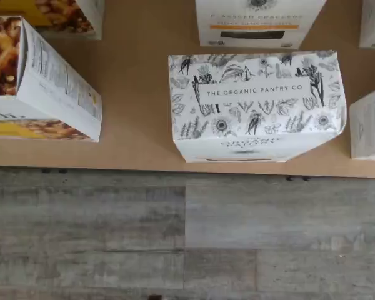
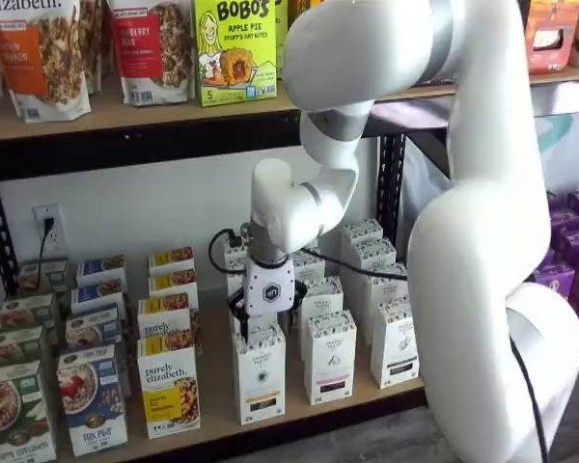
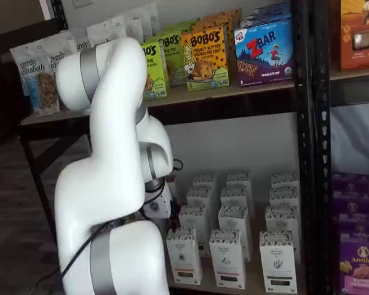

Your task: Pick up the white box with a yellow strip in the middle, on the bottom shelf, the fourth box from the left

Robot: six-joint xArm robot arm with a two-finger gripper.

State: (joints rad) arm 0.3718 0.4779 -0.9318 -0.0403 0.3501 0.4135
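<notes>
While I watch from the console, the gripper (image 2: 267, 326) hangs straight down from the white arm (image 2: 482, 241) in a shelf view, just above the front box of the fourth column on the bottom shelf (image 2: 215, 391). Its black fingers are spread as wide as they go, with nothing between them; the hand is released and holds no box. The white box with a yellow strip (image 2: 260, 384) stands upright at the front edge of the tan board, directly below the gripper and apart from it. Further white boxes are lined up behind it and in the columns beside it. To one side stands a yellow Purely Elizabeth box (image 2: 169, 391), to the other a neighbouring white box (image 2: 329, 357). In the wrist view I look down on the floral top of the target, lettered "The Organic Pantry Co", sitting near the board's front edge. A flaxseed crackers box (image 1: 256, 25) with an orange band stands just behind it, and grey plank flooring (image 1: 187, 237) shows below the shelf. On the higher board I can see Bobo's boxes (image 2: 234, 50) and granola bags (image 2: 43, 53).
</notes>
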